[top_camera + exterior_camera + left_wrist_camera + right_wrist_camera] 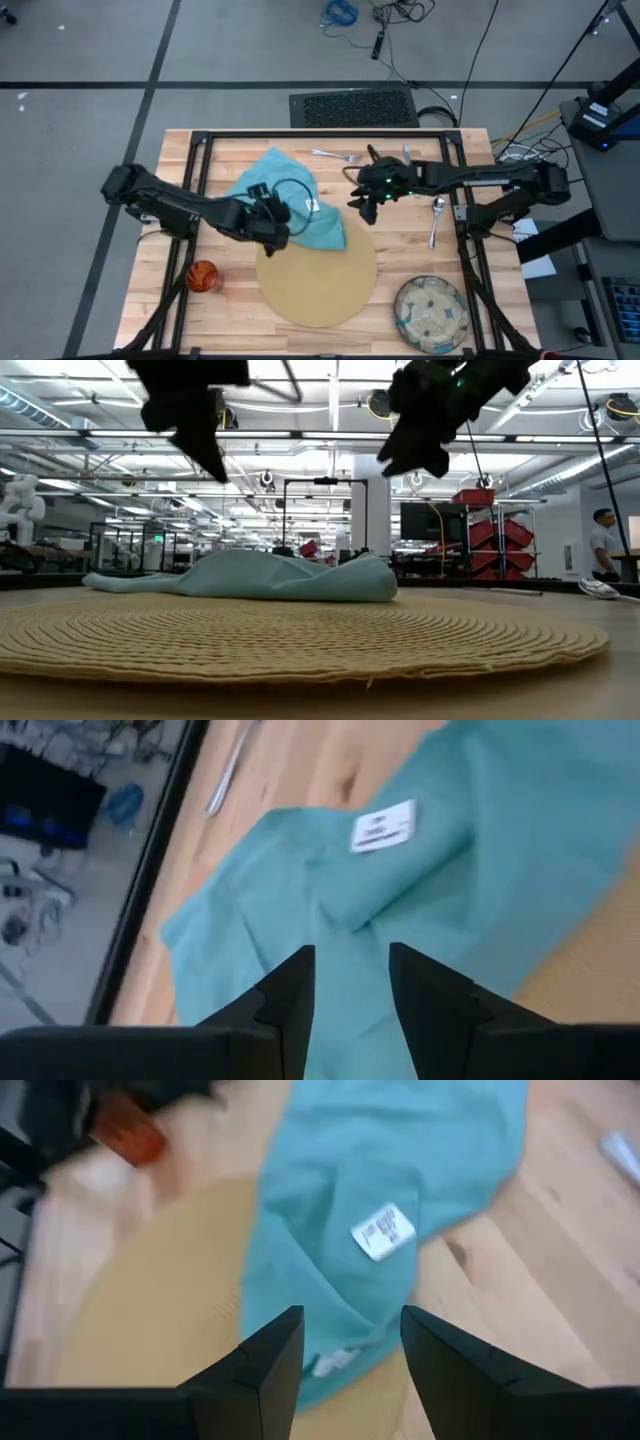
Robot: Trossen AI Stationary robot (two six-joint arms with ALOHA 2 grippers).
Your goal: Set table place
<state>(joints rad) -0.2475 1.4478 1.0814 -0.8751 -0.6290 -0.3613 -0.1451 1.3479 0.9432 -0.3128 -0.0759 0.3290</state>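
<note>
Both hands, left and right, hover open and empty above the napkin, crumpled at the mat's twelve o'clock on the counter; pinching one loose fold could drag it askew.

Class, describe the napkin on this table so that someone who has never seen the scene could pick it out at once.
Start at the wooden table and find the round tan mat near its front edge. The napkin lies crumpled just behind it, one corner overlapping the mat's rim. It is the only soft, light-blue cloth there, with a small white tag showing.
</note>
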